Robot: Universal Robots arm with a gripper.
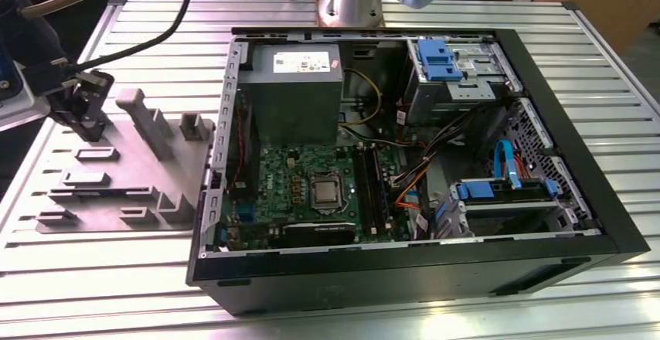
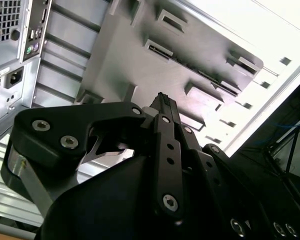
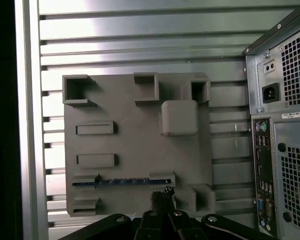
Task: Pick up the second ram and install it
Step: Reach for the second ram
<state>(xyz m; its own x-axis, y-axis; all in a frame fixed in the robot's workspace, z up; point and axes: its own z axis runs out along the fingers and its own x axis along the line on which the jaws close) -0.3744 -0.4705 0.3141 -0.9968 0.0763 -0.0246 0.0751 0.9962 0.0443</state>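
One slatted metal table [image 1: 103, 294] carries everything I'm working with. The open computer case [image 1: 413, 274] takes up most of it, lying on its side with the motherboard [image 1: 320, 193] facing up. Beside the case, on the exterior view's left, sits the grey fixture plate [image 3: 135, 145] with its raised blocks.

My gripper [image 3: 162, 192] hangs above the plate's left part. In both wrist views its fingers look drawn together to a narrow point with nothing between them.

The second ram [image 3: 122, 181] rests on edge in a slot of the plate, bridging two low blocks, well below the fingertips and not touching them. It is untouched so far, so I judge the pick hasn't started.

My worries from here:
- Coming down with the fingers this narrow would strike the stick's top edge or the plate instead of straddling it.
- The blocks crowd both ends of the stick, so a pad landing on a block would miss the grasp.
- A thin board pinched off-centre could tilt, and I judge a tilted stick would jam in its motherboard slot.
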